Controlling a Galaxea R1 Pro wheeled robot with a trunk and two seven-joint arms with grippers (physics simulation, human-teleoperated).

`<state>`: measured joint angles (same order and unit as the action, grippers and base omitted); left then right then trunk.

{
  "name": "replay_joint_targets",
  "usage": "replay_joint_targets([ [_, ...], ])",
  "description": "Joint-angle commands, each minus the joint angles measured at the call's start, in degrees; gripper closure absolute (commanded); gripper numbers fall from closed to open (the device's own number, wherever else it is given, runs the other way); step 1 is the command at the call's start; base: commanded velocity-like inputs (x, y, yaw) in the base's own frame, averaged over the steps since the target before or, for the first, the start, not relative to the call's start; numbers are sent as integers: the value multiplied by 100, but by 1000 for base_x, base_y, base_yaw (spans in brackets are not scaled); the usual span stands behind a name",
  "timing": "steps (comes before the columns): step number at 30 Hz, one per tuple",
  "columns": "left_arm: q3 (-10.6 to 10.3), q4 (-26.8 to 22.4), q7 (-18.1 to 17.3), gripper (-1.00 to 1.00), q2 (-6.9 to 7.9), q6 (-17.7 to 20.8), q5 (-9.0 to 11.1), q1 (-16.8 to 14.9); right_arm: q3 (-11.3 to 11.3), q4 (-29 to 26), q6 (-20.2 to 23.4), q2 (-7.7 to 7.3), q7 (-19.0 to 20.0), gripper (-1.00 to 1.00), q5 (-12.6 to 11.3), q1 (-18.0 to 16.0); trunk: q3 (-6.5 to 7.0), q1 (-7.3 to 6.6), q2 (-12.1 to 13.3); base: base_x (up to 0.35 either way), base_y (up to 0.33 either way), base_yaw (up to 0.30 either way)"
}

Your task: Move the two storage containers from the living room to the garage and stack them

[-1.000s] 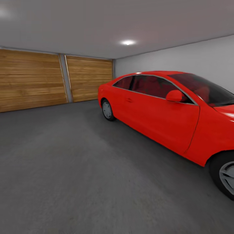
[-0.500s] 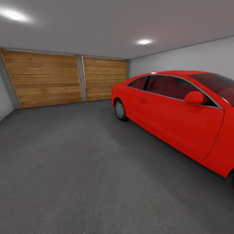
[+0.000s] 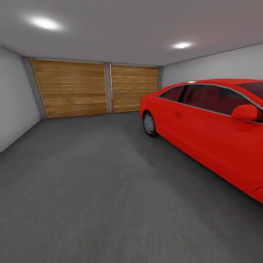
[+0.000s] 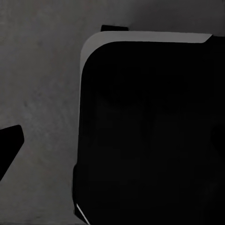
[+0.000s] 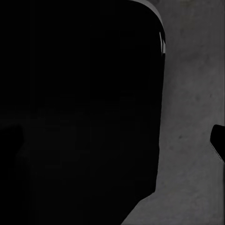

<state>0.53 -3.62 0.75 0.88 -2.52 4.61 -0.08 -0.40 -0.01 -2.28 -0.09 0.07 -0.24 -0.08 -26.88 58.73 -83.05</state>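
Frankly, neither gripper's opening or load can be told: both wrist views look down past a black rounded robot body (image 4: 150,131) onto the floor (image 4: 42,84), arms seemingly tucked for driving. Further out, the head view gives the garage: red car (image 3: 212,135), wooden doors (image 3: 73,89), with no storage containers in sight.

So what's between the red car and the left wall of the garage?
Only bare concrete floor between the red car and the left wall, as the head view shows.

Camera view panned left
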Motion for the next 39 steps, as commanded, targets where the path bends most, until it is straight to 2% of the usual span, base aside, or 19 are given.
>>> replay_joint_targets([
  [1, 0, 0, 4, -100, -1, -12, 54, -1, -4, 1, -18, 0, 1, -100, -3, -1, -5, 0, -3, 0, 0, 276],
  [39, -9, -42, -5, -100, -18, -20, 40, -1, 31, 1, -18, -9, 2, -100, 41, -1, -5, 0, -3, 0, 0, 276],
])
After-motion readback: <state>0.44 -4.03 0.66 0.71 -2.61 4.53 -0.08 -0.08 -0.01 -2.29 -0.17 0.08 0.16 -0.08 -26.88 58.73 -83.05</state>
